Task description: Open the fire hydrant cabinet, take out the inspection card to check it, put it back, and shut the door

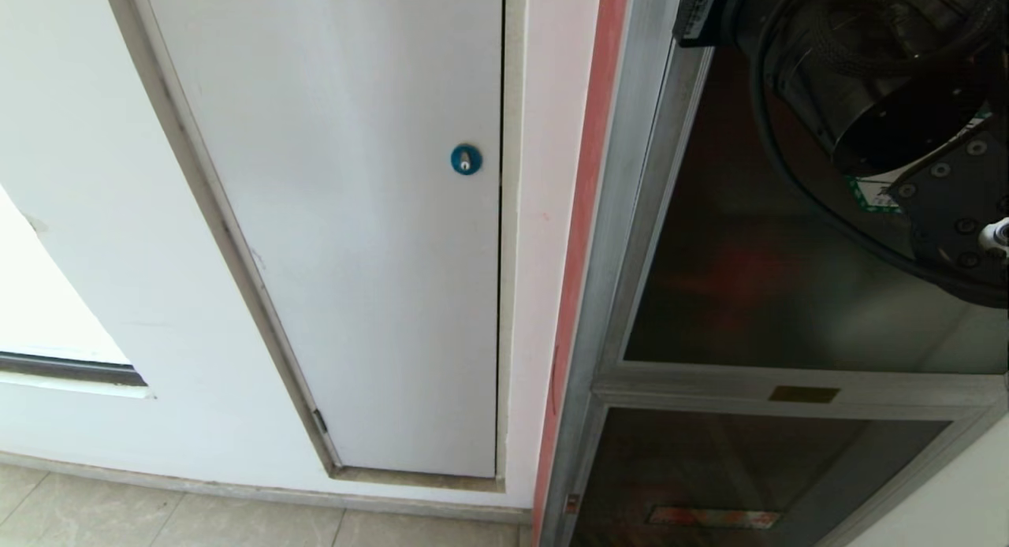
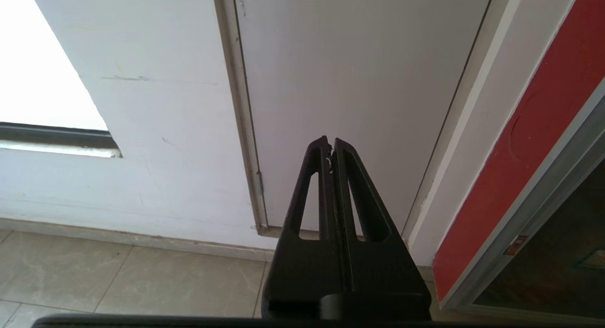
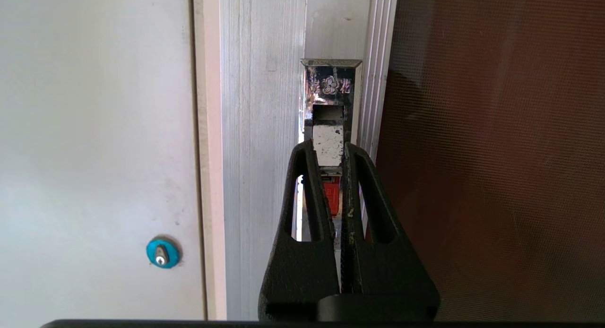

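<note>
The chrome latch plate (image 3: 331, 87) on the door (image 3: 496, 153) frame carries two engraved Chinese characters flanking a flower emblem; the second reads 花, the first is unclear. Nothing else is legible.

Right gripper (image 3: 326, 151) slightly open, left gripper (image 2: 331, 146) closed
</note>
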Tool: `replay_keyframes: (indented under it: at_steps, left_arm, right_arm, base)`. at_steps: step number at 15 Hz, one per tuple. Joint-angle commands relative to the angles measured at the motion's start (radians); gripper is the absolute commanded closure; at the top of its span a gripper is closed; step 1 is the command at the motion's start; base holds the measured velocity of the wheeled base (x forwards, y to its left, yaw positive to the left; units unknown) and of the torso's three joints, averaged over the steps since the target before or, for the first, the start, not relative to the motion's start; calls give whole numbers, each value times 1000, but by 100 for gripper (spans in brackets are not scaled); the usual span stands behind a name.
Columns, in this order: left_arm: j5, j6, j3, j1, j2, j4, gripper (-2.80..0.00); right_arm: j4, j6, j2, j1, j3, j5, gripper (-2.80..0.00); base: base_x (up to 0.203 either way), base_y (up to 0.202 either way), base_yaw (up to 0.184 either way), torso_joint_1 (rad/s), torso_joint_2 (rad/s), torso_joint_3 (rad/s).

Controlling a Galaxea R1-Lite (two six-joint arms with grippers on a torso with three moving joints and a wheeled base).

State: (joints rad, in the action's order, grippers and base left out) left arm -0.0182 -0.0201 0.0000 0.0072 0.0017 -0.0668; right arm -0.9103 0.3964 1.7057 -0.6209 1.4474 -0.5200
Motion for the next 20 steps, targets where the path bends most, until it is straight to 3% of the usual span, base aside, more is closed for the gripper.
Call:
replay_keyframes:
  at_steps: [1,20]
  left_arm:
    - [0,-1,20,0,0,-1,0]
    - [0,-1,20,0,0,-1,0]
  right_arm:
    - [-11,2,-19,-1,0,-5,0]
    - [-13,2,-124,-13,-98,-8,0]
  base:
    - [0,0,0,0,0,0]
    - [0,0,0,0,0,0]
